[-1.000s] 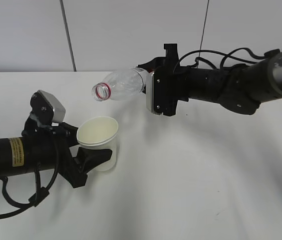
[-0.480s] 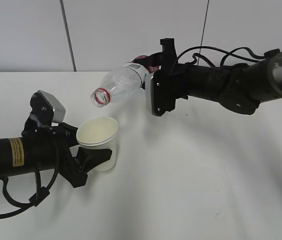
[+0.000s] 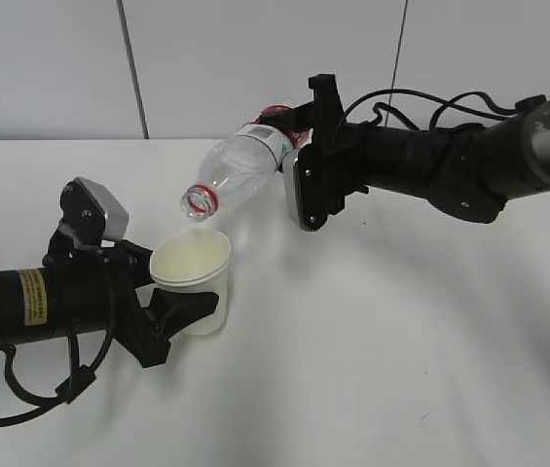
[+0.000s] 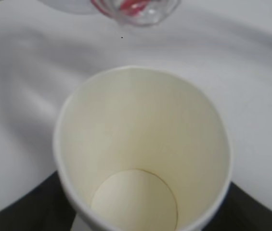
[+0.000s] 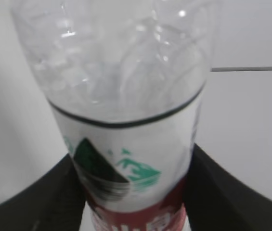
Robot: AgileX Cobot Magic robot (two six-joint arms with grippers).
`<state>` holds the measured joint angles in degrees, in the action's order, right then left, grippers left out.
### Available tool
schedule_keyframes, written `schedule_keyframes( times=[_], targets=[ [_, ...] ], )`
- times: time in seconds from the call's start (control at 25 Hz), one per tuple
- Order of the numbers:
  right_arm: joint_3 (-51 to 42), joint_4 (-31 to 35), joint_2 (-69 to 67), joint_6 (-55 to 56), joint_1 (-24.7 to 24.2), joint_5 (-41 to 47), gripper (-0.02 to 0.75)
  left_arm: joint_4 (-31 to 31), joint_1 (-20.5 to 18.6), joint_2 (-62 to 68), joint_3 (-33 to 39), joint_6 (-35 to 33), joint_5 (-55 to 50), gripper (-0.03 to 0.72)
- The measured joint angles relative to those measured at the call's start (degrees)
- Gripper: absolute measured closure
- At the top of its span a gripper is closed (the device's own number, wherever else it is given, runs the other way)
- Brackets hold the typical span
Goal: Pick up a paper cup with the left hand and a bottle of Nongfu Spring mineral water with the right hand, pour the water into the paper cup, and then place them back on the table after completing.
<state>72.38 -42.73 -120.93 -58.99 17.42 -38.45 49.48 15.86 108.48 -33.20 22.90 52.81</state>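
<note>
My left gripper (image 3: 182, 306) is shut on a cream paper cup (image 3: 191, 277) that stands upright low over the white table (image 3: 372, 350). In the left wrist view the cup (image 4: 143, 159) is empty inside, with black fingers (image 4: 20, 204) at both sides. My right gripper (image 3: 289, 136) is shut on a clear Nongfu Spring bottle (image 3: 236, 170) with a red-and-white label. The bottle is tilted, its open red-ringed mouth (image 3: 200, 202) pointing down just above the cup's rim. The right wrist view shows the bottle (image 5: 126, 110) between black fingers (image 5: 39, 192). No water shows in it.
A grey wall with a dark vertical seam (image 3: 133, 68) stands behind the table. Cables (image 3: 430, 102) loop over the right arm. A cable (image 3: 21, 389) hangs under the left arm near the table's front left.
The right gripper has tipped the bottle further, so its mouth has dropped and come closer to the cup's rim. The left arm and the cup have stayed put.
</note>
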Motion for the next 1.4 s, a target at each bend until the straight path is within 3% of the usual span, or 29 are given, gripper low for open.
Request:
schedule_keyframes(
  times=[1.4],
  targets=[
    [0.0,2.8,0.1,-8.4,0.0,-0.4,0.322,2.6,0.0,0.0,0.0,0.0,-0.6,0.248]
  ],
)
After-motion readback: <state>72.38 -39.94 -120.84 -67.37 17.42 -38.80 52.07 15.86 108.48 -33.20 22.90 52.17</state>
